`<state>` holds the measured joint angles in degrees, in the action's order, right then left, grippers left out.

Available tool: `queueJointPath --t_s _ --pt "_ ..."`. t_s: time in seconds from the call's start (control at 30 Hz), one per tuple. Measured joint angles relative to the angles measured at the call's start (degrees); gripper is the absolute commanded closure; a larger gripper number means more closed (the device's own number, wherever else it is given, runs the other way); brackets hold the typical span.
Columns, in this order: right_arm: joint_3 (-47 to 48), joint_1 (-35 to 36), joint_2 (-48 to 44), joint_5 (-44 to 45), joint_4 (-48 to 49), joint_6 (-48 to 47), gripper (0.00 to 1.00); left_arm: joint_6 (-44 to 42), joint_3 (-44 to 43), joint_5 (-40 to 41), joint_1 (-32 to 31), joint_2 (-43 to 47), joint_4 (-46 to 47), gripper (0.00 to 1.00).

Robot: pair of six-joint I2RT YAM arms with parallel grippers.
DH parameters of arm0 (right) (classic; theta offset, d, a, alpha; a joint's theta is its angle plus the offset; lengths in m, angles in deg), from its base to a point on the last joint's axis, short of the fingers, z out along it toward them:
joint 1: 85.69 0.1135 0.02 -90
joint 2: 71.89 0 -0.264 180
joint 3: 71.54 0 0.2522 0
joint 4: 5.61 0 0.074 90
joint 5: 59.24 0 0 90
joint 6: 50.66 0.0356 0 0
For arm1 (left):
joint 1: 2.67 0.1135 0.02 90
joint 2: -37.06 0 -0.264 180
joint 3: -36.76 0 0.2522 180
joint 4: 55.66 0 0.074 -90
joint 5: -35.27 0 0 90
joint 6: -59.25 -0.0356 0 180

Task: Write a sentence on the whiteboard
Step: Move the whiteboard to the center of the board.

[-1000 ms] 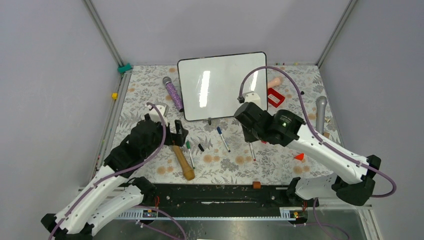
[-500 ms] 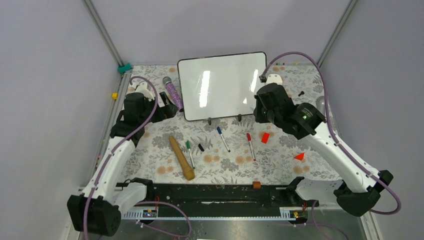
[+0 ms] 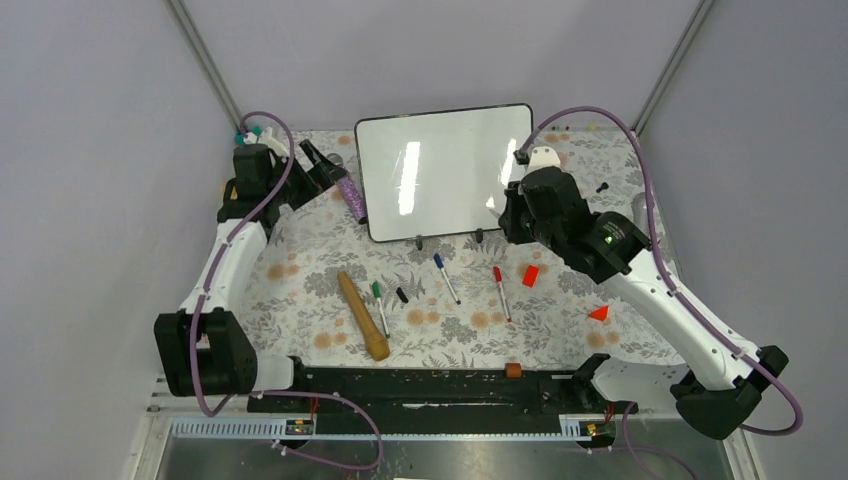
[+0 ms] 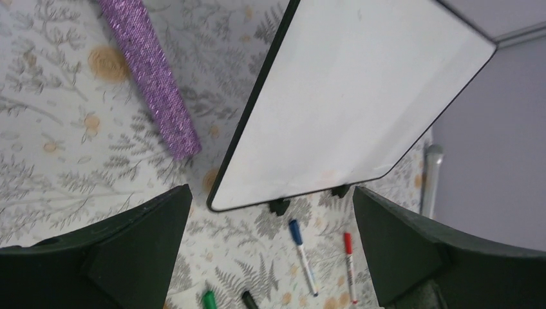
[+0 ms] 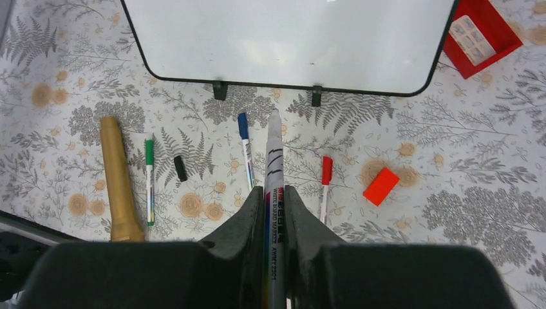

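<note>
The whiteboard (image 3: 445, 170) stands tilted at the back of the table on two black feet. Its face is blank in every view (image 4: 360, 103) (image 5: 290, 38); no sentence shows on it. My right gripper (image 3: 507, 215) hovers by the board's lower right corner. In the right wrist view it (image 5: 275, 193) is shut on an uncapped whiteboard marker (image 5: 275, 151) whose tip points at the board's bottom edge. My left gripper (image 3: 325, 165) is open and empty beside the board's left edge, with its jaws wide apart (image 4: 270, 193).
A purple glitter microphone (image 3: 348, 190) lies left of the board. In front lie a wooden handle (image 3: 362, 315), a green marker (image 3: 380, 305), a black cap (image 3: 402, 295), a blue marker (image 3: 445, 277), a red marker (image 3: 500, 290) and a red block (image 3: 530, 275). A red tray (image 5: 483, 32) sits right of the board.
My left arm has swung from the near left of the table up to the board's left edge. My right arm has moved from in front of the board towards its right side.
</note>
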<state>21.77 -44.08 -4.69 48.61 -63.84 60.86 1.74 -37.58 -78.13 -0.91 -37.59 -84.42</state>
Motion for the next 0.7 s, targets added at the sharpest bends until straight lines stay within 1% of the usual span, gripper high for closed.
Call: queueJointPath --t_s 0.13,0.23,0.3,0.4,0.5,0.57,0.7 --pt "-5.0 0.0 -1.7 -2.6 6.1 -0.7 1.0 3.9 -5.9 -2.8 0.9 -6.3 3.1 0.01" --pt "-5.9 0.0 -1.5 -3.4 10.3 -0.7 1.0 5.1 -10.4 -3.8 0.9 -11.5 4.0 0.01" --pt "-4.6 0.0 -0.2 -3.6 12.9 -0.7 1.0 5.0 -14.3 -3.8 0.8 -15.2 2.0 0.01" --pt "1.4 -0.1 4.9 -3.4 15.2 -1.0 1.0 5.0 -18.2 -4.0 1.0 -18.9 -0.1 0.03" --pt "9.6 -0.2 11.7 -3.4 16.8 -1.2 1.0 6.4 -17.9 -6.4 1.7 -20.7 0.7 0.03" --pt "13.0 -0.4 15.0 -3.6 18.6 -1.3 1.0 8.0 -15.7 -8.2 2.0 -20.8 3.4 0.03" --pt "16.5 -1.8 20.7 -5.2 24.4 -0.9 1.0 9.7 -10.7 -9.4 2.2 -21.0 7.5 0.03"
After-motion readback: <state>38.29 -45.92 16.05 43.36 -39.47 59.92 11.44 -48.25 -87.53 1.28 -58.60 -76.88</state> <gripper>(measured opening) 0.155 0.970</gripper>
